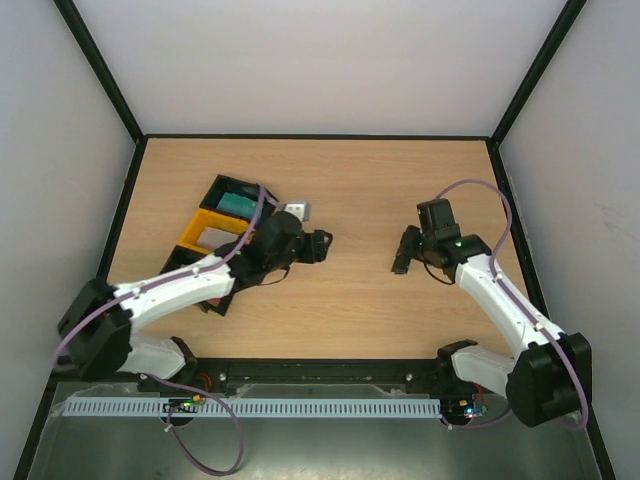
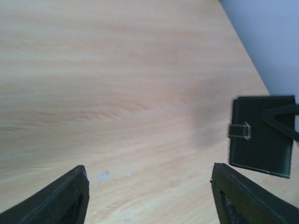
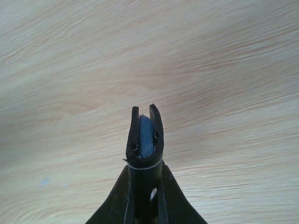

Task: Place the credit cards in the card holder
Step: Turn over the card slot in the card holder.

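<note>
The left tool [image 2: 148, 196] stands with its fingers wide apart over the bare tabletop [image 2: 117, 93]. The right tool [image 1: 413, 250] is clamped on the card holder [image 2: 261, 140], with the strap side facing the left tool. Farther back, a teal credit card [image 1: 238, 203] lies in a black tray [image 1: 218, 184].

The left arm [image 1: 170, 285] hides some trays [image 1: 197, 232], and the left claw [image 2: 148, 170] is cut off below
</note>
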